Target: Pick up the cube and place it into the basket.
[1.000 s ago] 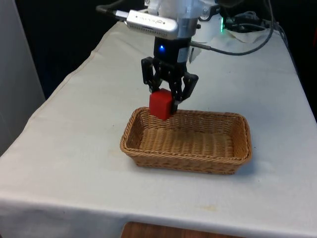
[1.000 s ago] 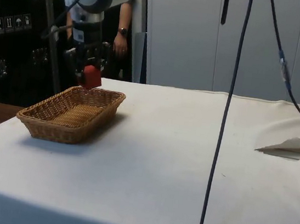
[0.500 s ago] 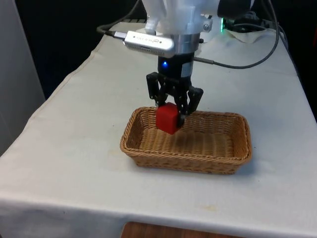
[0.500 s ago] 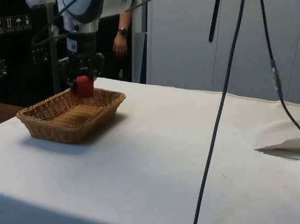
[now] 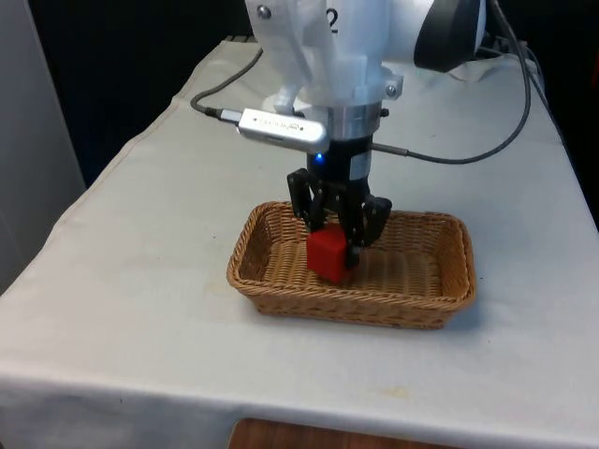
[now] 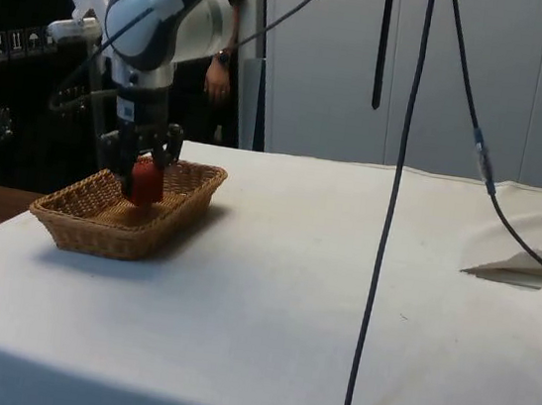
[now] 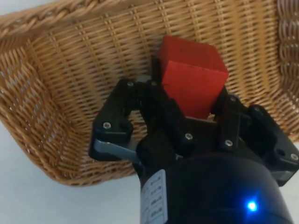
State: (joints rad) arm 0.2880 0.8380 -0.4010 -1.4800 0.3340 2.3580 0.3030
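Red cube [image 5: 328,254] in gripper [image 5: 339,249], inside wicker basket [image 5: 440,301] rim.

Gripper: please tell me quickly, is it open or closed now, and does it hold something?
Gripper: closed on the red cube, holding it down inside the basket.

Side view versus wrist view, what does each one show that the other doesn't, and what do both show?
Side view alone: a person standing behind the table, and a hanging black cable.
Wrist view alone: the basket floor's weave right under the cube, and both fingers pressed against its sides.
Both: the gripper holding the red cube over the wicker basket.
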